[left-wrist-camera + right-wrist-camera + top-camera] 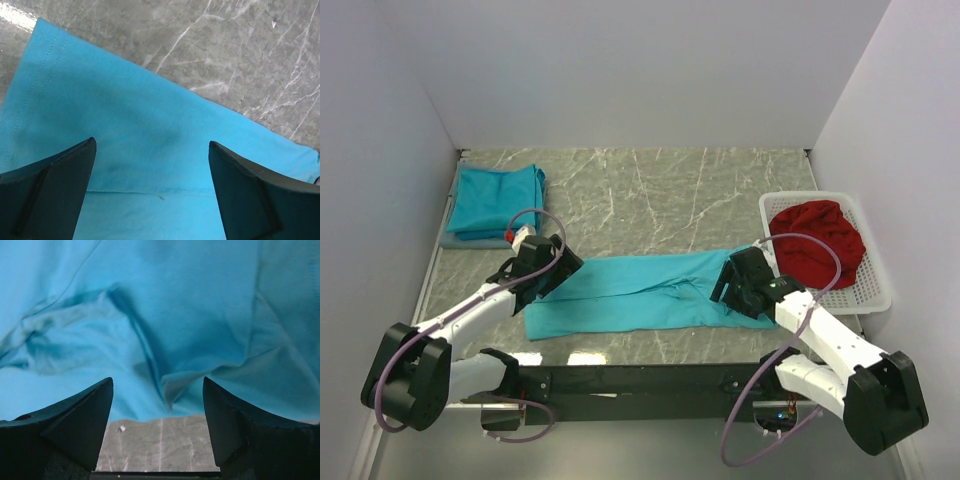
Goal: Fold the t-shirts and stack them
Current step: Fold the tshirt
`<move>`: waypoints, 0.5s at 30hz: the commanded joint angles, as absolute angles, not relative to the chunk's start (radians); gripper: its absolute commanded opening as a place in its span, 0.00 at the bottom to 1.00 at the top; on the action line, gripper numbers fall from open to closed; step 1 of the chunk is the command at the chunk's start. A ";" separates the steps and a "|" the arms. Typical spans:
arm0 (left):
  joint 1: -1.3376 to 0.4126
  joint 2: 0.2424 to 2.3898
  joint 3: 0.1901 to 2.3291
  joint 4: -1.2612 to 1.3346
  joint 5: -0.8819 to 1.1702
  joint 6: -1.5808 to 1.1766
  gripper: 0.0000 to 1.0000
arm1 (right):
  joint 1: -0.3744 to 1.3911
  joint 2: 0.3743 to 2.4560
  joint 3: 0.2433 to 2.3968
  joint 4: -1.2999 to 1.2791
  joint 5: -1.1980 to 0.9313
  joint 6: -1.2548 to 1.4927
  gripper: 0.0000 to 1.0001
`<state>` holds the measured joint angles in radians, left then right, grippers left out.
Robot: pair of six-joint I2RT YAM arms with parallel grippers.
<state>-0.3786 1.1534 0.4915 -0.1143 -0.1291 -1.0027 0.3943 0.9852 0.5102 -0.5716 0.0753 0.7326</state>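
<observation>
A turquoise t-shirt lies folded lengthwise into a long strip across the near middle of the table. My left gripper is open over its left end; the left wrist view shows flat cloth with a fold line between the spread fingers. My right gripper is open at the strip's right end; the right wrist view shows rumpled cloth ahead of the fingers and bare table between them. A folded turquoise t-shirt lies at the back left.
A white plastic basket at the right holds a crumpled red cloth. A grey cloth sticks out under the folded stack. White walls close in the marble table on three sides.
</observation>
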 commanded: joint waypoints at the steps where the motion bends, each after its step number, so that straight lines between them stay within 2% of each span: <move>1: -0.382 1.120 0.477 -0.100 -0.153 -0.980 1.00 | 0.377 0.994 0.512 -0.590 0.212 0.839 0.78; 7: -0.382 1.100 0.474 -0.126 -0.190 -0.971 0.99 | 0.374 0.896 0.571 -0.597 0.106 0.760 0.82; 15: -0.380 1.112 0.471 -0.115 -0.186 -0.974 0.99 | 0.376 0.883 0.712 -0.603 0.130 0.620 0.88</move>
<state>-0.3786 1.1225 0.4770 -0.1318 -0.1738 -0.9882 0.3790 0.8700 0.6491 -0.6235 0.1120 0.7013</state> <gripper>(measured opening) 0.994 0.869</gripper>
